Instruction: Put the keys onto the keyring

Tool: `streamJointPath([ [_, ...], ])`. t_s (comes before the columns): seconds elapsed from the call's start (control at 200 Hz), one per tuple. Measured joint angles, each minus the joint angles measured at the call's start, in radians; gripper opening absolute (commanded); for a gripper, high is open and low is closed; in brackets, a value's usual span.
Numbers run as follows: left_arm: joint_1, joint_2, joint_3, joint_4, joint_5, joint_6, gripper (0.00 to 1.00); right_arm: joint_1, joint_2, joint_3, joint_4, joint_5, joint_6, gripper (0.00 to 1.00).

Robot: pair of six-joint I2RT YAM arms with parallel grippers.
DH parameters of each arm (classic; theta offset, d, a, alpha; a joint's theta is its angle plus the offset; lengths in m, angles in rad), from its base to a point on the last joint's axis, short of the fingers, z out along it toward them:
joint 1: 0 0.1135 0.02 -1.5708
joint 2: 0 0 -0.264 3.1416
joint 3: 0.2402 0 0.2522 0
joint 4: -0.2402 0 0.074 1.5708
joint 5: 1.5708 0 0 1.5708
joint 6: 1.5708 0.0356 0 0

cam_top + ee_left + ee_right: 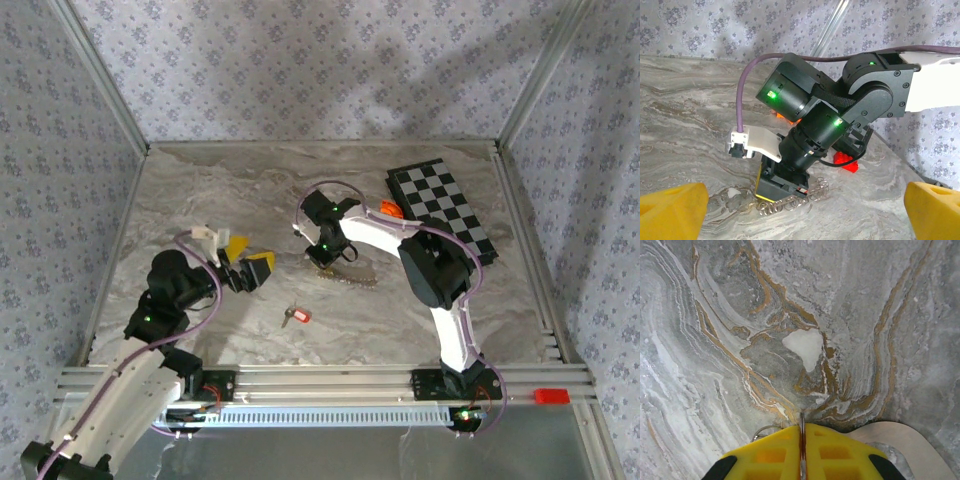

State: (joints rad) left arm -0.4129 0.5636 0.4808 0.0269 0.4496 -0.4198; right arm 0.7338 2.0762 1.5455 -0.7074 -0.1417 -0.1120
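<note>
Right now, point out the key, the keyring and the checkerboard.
key (300,316): top external view, with red tag.
keyring (792,201): left wrist view, middle of chain.
checkerboard (445,205): top external view, board centre.

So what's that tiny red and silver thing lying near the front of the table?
It looks like a small key: a thin silver-grey metal blade with a bright red tag, perhaps plastic. It lies flat on the grey marbled table, towards the near edge and about the middle of its width, the red end pointing right. It sits alone, with nothing touching it. Its teeth are too small to make out.
</note>
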Motion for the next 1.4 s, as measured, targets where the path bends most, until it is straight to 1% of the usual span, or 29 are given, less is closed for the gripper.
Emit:
streamJointPath([
  [0.185,0.000,0.000,0.000,0.000,0.000,0.002,1.00,0.001,0.002,0.007,-0.005,0.011,-0.015,0.00],
  [0.335,0.000,0.000,0.000,0.000,0.000,0.008,1.00,0.014,-0.003,0.002,0.002,0.023,-0.036,0.00],
  [0.4,0.000,0.000,0.000,0.000,0.000,0.011,1.00,0.022,-0.024,-0.025,0.024,0.030,-0.041,0.00],
  [0.5,-0.001,-0.001,0.000,0.000,0.000,0.015,1.00,0.027,-0.109,-0.119,0.094,0.042,-0.042,0.00],
  [0.585,-0.003,-0.006,0.000,0.001,0.000,0.023,1.00,0.018,-0.225,-0.208,0.172,0.035,-0.039,0.00],
  [0.65,-0.005,-0.008,0.002,0.005,0.008,0.031,1.00,0.001,-0.319,-0.269,0.253,0.007,-0.036,0.00],
  [0.78,-0.024,-0.006,0.026,0.029,0.031,0.046,0.99,-0.023,-0.495,-0.386,0.432,-0.093,-0.035,0.00],
  [0.9,-0.062,-0.006,0.045,0.085,0.056,0.068,0.97,-0.026,-0.607,-0.490,0.586,-0.236,-0.034,0.00],
  [1.05,-0.124,-0.005,0.063,0.119,0.087,0.105,0.92,-0.075,-0.687,-0.587,0.769,-0.437,0.023,0.00],
  [1.169,-0.171,-0.005,0.076,0.135,0.106,0.142,0.87,-0.115,-0.735,-0.618,0.906,-0.578,0.092,0.00],
  [1.244,-0.195,-0.006,0.080,0.138,0.115,0.167,0.82,-0.119,-0.761,-0.621,0.979,-0.655,0.134,0.00],
  [1.404,-0.253,-0.014,0.081,0.149,0.135,0.242,0.76,-0.119,-0.814,-0.640,1.139,-0.800,0.235,0.00],
])
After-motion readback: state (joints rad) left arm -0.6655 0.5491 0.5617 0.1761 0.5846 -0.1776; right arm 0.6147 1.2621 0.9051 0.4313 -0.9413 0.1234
